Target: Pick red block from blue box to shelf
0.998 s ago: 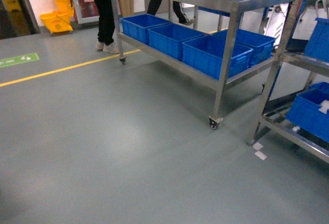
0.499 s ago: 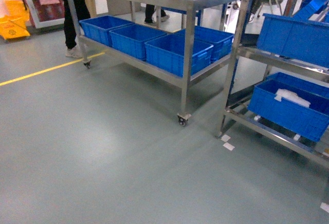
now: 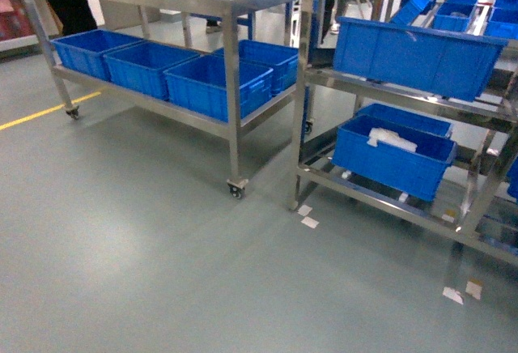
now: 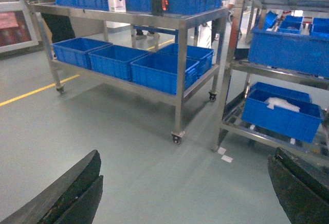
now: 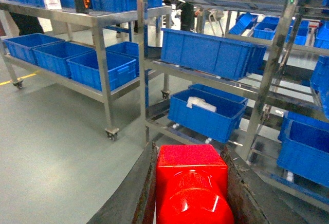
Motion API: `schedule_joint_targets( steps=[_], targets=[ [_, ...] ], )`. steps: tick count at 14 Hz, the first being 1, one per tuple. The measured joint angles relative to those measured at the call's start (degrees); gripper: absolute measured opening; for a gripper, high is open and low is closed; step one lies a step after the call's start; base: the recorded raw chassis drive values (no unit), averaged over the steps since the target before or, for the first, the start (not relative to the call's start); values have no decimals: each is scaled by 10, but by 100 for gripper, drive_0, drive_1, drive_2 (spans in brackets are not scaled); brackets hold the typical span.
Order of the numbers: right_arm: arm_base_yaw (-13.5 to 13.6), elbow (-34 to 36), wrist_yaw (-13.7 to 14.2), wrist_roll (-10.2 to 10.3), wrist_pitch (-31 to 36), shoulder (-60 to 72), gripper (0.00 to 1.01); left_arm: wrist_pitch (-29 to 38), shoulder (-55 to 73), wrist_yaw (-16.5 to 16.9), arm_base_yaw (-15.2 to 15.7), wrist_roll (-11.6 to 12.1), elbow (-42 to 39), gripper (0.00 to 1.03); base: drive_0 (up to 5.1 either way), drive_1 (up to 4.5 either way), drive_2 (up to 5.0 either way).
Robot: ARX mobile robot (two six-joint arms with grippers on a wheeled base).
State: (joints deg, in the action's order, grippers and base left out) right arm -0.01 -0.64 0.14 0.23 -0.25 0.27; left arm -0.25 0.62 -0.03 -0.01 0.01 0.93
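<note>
The red block (image 5: 191, 185) sits clamped between the right gripper's (image 5: 190, 193) jaws, in front of the shelf (image 5: 267, 75); on the shelf's lowest tier a dark blue crate (image 5: 205, 112) holds something white (image 5: 201, 104); the left gripper's (image 4: 180, 193) jaws stand wide apart, holding nothing.

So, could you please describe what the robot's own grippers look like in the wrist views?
In the left wrist view, the left gripper shows two black, matte fingers with layered, slightly rough edges. In the right wrist view, the right gripper has dark, worn-looking fingers. No cables or markings are visible, and the arms themselves are out of frame.
</note>
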Motion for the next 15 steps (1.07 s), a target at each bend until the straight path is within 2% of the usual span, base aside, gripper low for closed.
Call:
schedule_joint_targets(
  steps=[15],
  targets=[
    [0, 0, 0, 0, 0, 0, 28, 0, 0, 0, 0, 0, 0, 98, -153, -153, -153]
  ],
)
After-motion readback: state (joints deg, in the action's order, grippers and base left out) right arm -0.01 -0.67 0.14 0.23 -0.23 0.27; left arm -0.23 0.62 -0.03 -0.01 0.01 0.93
